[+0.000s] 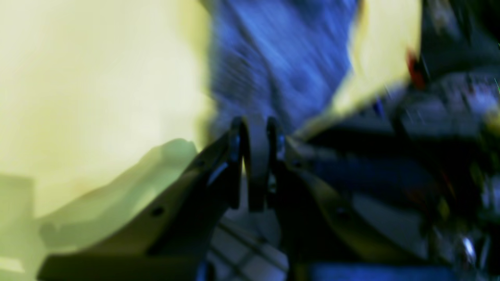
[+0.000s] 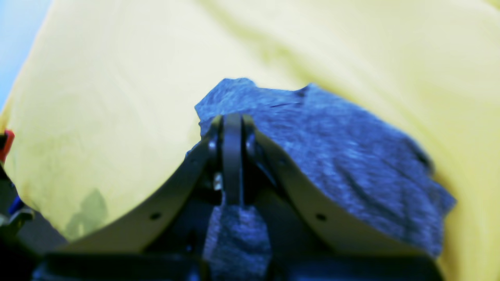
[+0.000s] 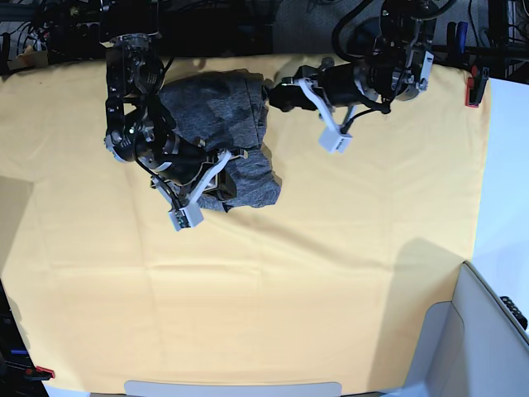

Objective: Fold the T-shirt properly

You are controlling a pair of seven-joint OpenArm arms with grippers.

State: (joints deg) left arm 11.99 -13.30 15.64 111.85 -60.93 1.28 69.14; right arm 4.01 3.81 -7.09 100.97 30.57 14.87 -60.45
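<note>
The grey T-shirt (image 3: 216, 112) hangs bunched from both my grippers over the back of the yellow table cloth (image 3: 273, 273). At the T-shirt's front, my right gripper (image 3: 235, 155) is shut on a fold of it. The right wrist view shows that gripper (image 2: 232, 121) pinching the mottled T-shirt (image 2: 343, 156), with cloth also showing behind the jaws. My left gripper (image 3: 273, 93) holds the T-shirt's right edge. The left wrist view is blurred: the left gripper (image 1: 256, 125) is shut, and the T-shirt (image 1: 273, 58) runs right up to its tips.
Cables and arm mounts (image 3: 397, 33) line the back edge. A red clamp (image 3: 473, 87) sits on the right table edge and another (image 3: 41, 374) at the front left corner. A grey bin (image 3: 488, 331) stands at the front right.
</note>
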